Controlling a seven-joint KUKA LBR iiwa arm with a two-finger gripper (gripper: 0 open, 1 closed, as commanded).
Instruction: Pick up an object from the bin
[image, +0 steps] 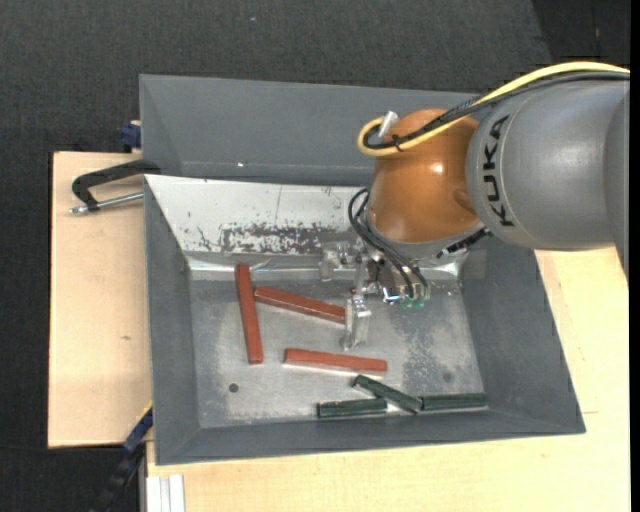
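My gripper (357, 318) hangs below the orange cover in the middle of the bin. It stands at the right end of a red-brown stick (300, 303) that lies slanted across the floor. Just below it lies a second red-brown stick (335, 360), nearly level. A third red-brown stick (250, 325) lies upright in the picture at the left, touching the slanted one's left end.
Three dark green sticks lie along the front wall: one flat at the left (350, 408), one slanted over it (390, 393), one at the right (455, 403). The arm with its orange cover overhangs the bin's back right part.
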